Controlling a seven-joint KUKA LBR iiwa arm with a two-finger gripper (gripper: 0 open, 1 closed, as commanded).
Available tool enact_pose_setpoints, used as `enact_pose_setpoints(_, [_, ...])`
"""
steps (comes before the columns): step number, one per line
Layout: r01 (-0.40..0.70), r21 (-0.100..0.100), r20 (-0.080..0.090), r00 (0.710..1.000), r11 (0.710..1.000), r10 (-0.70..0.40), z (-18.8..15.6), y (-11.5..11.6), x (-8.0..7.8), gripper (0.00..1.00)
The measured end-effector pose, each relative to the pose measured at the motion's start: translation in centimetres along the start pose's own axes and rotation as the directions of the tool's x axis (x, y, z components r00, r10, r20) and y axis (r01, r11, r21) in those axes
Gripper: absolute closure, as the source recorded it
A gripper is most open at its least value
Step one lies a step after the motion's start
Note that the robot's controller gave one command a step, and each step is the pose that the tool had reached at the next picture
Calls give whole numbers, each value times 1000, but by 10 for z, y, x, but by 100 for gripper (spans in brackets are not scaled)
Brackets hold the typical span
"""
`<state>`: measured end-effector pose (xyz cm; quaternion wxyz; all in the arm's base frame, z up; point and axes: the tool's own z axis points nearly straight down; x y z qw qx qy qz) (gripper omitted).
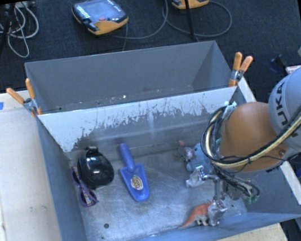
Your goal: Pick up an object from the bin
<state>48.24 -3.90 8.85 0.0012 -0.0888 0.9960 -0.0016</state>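
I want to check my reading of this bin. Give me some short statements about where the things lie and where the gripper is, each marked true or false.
1. The blue plastic scoop lies on the floor of the grey metal bin, left of centre, its handle toward the far wall. True.
2. The small orange toy dinosaur lies against the far wall. False: it lies by the near wall, on the right.
3. The black rounded glossy object lies left of the scoop. True.
4. The purple plastic piece lies right of the scoop. False: it lies at the black object's left side.
5. The gripper hangs over the black object. False: it is down at the right, close beside the dinosaur.
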Motion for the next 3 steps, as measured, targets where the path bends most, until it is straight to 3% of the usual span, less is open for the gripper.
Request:
enact_pose_setpoints(1, [258, -4, -1, 966, 966, -258, 14, 11, -19, 100])
enact_pose_setpoints(2, [257, -4, -1, 966, 966, -257, 14, 11, -18, 100])
enact_pose_setpoints(3, [324, -5, -1, 946, 946, -324, -113, 17, -16, 100])
